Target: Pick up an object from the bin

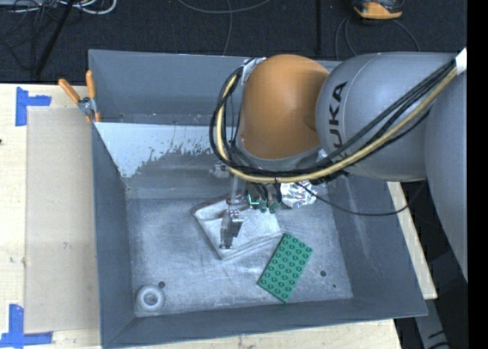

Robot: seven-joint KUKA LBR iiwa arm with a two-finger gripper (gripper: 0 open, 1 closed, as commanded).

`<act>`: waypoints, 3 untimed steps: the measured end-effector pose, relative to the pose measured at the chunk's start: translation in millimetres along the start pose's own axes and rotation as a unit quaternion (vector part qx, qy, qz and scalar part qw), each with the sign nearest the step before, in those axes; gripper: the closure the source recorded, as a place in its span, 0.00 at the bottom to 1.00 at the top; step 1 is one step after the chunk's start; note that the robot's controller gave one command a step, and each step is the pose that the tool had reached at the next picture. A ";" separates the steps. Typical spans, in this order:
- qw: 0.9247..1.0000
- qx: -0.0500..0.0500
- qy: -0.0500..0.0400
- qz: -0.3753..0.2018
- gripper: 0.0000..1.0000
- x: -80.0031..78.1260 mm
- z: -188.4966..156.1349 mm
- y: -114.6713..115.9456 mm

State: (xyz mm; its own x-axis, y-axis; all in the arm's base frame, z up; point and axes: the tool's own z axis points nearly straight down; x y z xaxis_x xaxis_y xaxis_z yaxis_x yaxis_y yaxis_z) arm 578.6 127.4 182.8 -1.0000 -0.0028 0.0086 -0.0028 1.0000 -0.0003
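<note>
My pincer (227, 232) is low over white flat packet (252, 232) in middle of bin (110, 248) | pincer apart or together: I cannot tell | green studded plate (286, 267) lies just beside packet

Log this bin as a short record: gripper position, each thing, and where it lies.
bin: grey metal
gripper: low over mid-bin, above the packet
packet: pale, flat, on the floor at mid-bin
green plate: studded, lying flat at the packet's near right edge
ring: small, pale, alone by the near left corner
held: nothing seen
</note>
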 end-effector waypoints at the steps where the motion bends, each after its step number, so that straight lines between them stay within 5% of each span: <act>1: 0.997 -0.001 -0.004 -0.079 0.00 -22.1 99.6 -57.1; 3: 0.991 0.000 -0.005 -0.137 0.00 -26.2 71.6 -91.3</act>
State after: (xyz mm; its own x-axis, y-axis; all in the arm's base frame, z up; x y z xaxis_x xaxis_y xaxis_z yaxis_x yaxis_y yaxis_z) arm 604.5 36.1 111.0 -0.9619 -0.2734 -0.0013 -0.2734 0.9619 -0.0001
